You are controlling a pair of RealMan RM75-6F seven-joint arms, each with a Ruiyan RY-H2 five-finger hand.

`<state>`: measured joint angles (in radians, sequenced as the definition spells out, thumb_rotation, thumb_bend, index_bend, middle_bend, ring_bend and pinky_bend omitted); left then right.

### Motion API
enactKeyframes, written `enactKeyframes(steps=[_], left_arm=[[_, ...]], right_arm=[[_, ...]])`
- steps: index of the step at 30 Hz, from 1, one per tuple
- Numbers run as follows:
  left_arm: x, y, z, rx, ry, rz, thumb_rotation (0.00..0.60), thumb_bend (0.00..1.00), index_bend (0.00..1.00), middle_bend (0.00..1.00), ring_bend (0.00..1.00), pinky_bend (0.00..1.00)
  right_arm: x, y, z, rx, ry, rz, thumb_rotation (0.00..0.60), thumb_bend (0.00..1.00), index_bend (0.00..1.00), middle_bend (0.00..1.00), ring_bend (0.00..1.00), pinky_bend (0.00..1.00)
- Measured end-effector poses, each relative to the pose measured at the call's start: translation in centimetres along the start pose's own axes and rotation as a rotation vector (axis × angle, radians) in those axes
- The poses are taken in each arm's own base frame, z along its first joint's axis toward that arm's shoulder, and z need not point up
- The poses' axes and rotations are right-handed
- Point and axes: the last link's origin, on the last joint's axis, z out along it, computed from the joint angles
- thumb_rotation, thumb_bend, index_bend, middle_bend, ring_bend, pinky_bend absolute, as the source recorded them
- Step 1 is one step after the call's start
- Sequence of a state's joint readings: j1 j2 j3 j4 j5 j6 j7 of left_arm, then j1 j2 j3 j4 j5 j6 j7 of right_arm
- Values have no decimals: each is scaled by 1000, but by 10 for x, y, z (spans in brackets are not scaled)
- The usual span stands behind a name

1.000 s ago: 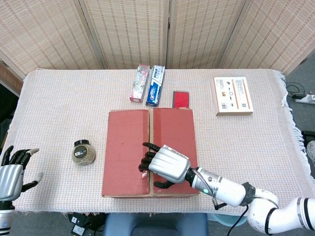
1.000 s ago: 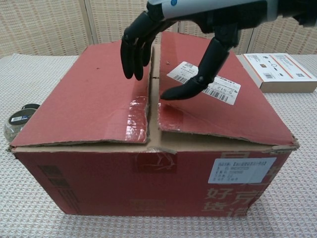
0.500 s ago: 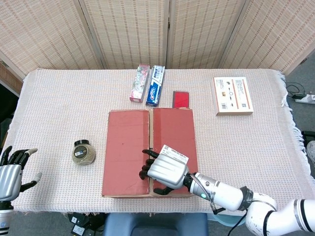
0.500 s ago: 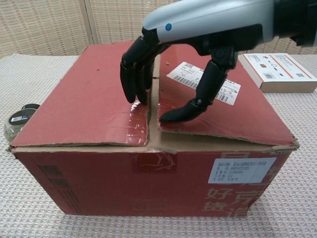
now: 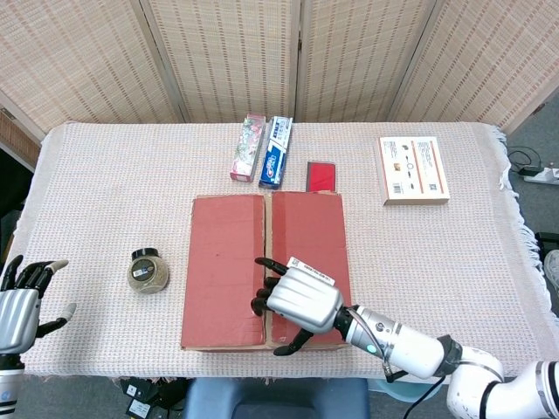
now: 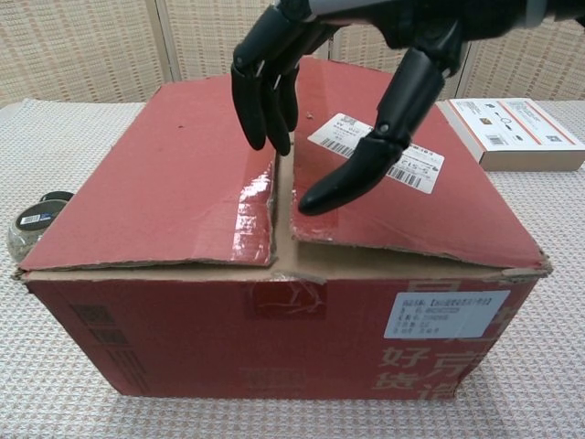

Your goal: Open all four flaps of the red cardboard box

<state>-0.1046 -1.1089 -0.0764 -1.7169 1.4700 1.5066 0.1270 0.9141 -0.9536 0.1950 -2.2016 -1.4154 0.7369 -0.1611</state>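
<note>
A cloth-covered table (image 5: pixel 105 183) carries a red cardboard box (image 5: pixel 227 262) at the middle of its near edge, its two top flaps lying flat and meeting along a narrow centre seam. The right hand (image 5: pixel 301 301) hangs over the near end of that seam, fingers (image 6: pixel 265 96) pointing down and spread, thumb apart from them over the right flap beside a white shipping label (image 6: pixel 377 151); it holds nothing, and contact with the cardboard cannot be told. The left hand (image 5: pixel 22 305) hovers at the near left corner of the table, fingers apart and empty. A white carton (image 5: pixel 413 169) lies toward the far right corner. Two long tubes' boxes (image 5: pixel 262 150) sit side by side at the far edge, a small red card (image 5: pixel 321 175) just beyond the box. A dark-lidded jar (image 5: pixel 148 270) lies on its side left of the box.
</note>
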Motion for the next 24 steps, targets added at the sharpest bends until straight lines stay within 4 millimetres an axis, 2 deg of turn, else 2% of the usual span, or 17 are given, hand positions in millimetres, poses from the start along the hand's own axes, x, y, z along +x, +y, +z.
enactKeyframes(steps=[4, 17, 24], left_arm=[[-1, 1, 1, -1, -7, -1, 600, 295, 243, 268, 207, 0], [-3, -2, 0, 13, -16, -2, 600, 293, 242, 267, 207, 0], [-4, -4, -1, 17, -18, -3, 600, 293, 242, 267, 206, 0]], right_arm=[[1, 1, -4, -3, 0, -6, 382, 140, 408, 467, 374, 47], [-13, -1, 14, 27, -31, -61, 376, 140, 421, 467, 364, 47], [-20, 0, 14, 9, -54, -69, 374, 141, 428, 473, 366, 47]])
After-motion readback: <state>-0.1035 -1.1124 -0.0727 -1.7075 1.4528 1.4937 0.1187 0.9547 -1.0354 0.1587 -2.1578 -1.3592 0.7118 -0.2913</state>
